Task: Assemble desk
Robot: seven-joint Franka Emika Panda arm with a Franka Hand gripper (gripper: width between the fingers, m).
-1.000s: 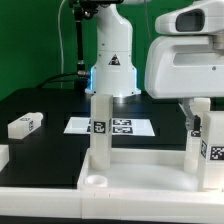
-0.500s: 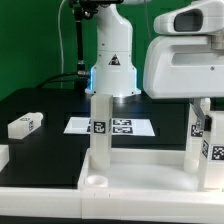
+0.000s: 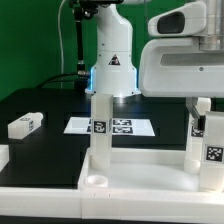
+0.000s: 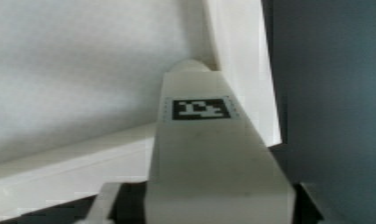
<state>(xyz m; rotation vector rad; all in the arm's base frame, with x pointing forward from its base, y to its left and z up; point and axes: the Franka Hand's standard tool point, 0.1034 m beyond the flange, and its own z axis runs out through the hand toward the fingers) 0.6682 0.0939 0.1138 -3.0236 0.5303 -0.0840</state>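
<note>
The white desk tabletop (image 3: 140,168) lies in the foreground with its raised rim up. One white tagged leg (image 3: 100,128) stands upright in its far left corner. Two more tagged legs (image 3: 199,130) (image 3: 213,150) stand at the exterior view's right, under my hand. One finger of my gripper (image 3: 200,102) shows there below the white hand body. In the wrist view my gripper (image 4: 211,208) is shut on a white tagged leg (image 4: 211,150), with dark fingers (image 4: 117,203) on both sides. The leg's far end is at a corner of the tabletop rim (image 4: 238,40).
A loose white tagged leg (image 3: 25,124) lies on the black table at the exterior view's left, and another white part (image 3: 3,155) shows at the left edge. The marker board (image 3: 122,126) lies behind the tabletop. The robot base (image 3: 112,65) stands at the back.
My hand has shifted slightly toward the exterior view's left and my gripper has closed on the leg. The other parts have not moved.
</note>
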